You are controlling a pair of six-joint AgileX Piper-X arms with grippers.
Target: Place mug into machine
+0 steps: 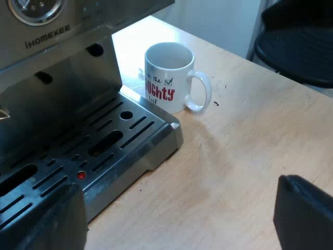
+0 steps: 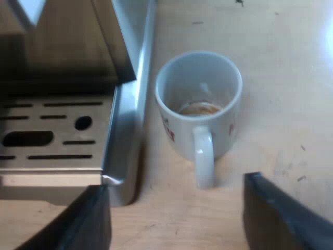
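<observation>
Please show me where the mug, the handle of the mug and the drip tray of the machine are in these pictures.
mug (image 1: pixel 162 92): left wrist view, on its printed side.
handle (image 2: pixel 204 156): right wrist view, on its middle.
drip tray (image 1: pixel 148 156): left wrist view, on its metal front wall.

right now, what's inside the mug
The mug holds a thin brownish ring of residue at its bottom; otherwise its white inside looks bare. The handle-side wall covers part of the floor.

Bright light on the table (image 1: pixel 244 156), glare beyond the mug (image 1: pixel 166 78).
</observation>
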